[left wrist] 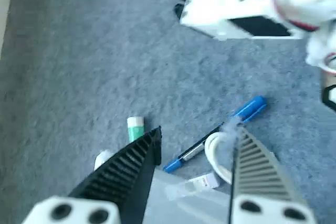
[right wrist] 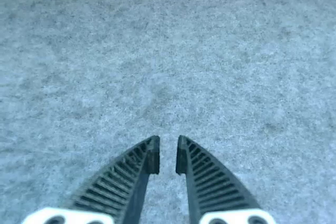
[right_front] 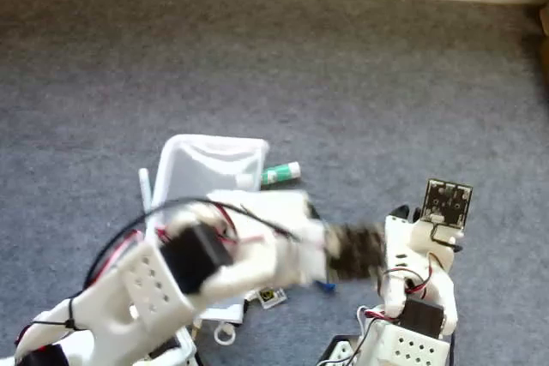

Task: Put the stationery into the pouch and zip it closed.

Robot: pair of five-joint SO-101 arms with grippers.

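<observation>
Key relation: blue pen (left wrist: 247,111) lies just ahead of and below left end effector (left wrist: 197,135). Its long axis runs diagonally across the gap between the jaws, not along it, so I'd judge wrist needs a turn before closing.

- Left end effector: jaws wide apart, nothing held, hanging over the clutter beside pouch (right_front: 210,165).
- Right end effector (right wrist: 166,156): jaws almost together w/ thin gap, empty, over bare grey counter (right wrist: 168,51). Left is the nearer arm to the pen.
- Pen: slim, blue cap, dark barrel.
- Glue stick (right_front: 280,174): green and white, touching pouch's right edge, near its far end.
- White ring (left wrist: 214,150): just beside the pen.
- Pouch: translucent white, flat, mid-counter twd near edge. Can't tell if mouth is open.
</observation>
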